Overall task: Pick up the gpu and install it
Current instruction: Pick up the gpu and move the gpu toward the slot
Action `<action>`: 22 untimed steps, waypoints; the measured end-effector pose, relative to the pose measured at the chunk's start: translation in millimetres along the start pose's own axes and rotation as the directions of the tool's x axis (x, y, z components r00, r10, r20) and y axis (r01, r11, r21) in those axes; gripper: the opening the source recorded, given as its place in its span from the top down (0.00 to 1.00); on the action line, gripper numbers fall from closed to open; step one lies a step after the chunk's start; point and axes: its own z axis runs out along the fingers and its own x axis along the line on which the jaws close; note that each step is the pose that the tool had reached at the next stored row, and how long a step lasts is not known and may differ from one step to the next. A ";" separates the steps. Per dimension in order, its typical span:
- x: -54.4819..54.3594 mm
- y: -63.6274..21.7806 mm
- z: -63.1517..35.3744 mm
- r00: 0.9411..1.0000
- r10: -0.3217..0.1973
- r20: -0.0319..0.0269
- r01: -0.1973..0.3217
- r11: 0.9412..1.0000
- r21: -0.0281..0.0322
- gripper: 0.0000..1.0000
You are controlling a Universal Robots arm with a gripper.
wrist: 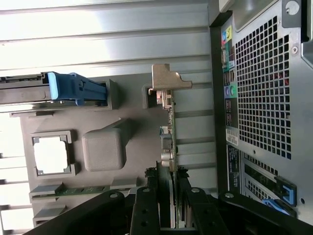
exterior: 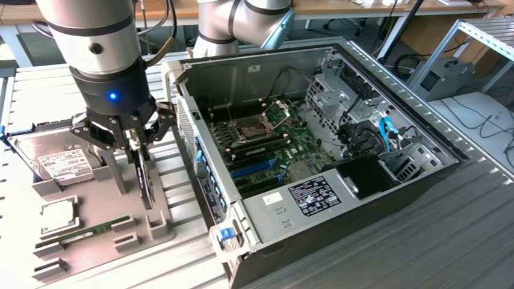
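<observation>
Clenching the thin flat black circuit-board gpu (exterior: 145,177), the dark metal end effector (exterior: 143,143) holds it upright. Such a narrow grip may let it tilt.

1. Setting: robotics laboratory.
2. Evidence: an industrial robot arm (exterior: 100,48) stands over a ribbed aluminium worktable (exterior: 386,253).
3. Evidence: an open computer case (exterior: 241,75) lies beside a grey parts fixture (exterior: 100,195).
4. Background: wooden desks (exterior: 321,7) and loose floor cables (exterior: 482,120).
</observation>
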 end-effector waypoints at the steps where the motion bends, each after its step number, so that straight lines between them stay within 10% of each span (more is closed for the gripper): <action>1: 0.0 0.0 -0.2 1.000 0.000 0.000 0.000 1.000 0.000 0.73; 22: -0.5 0.0 -5.0 1.000 0.000 0.000 0.000 1.000 0.000 0.73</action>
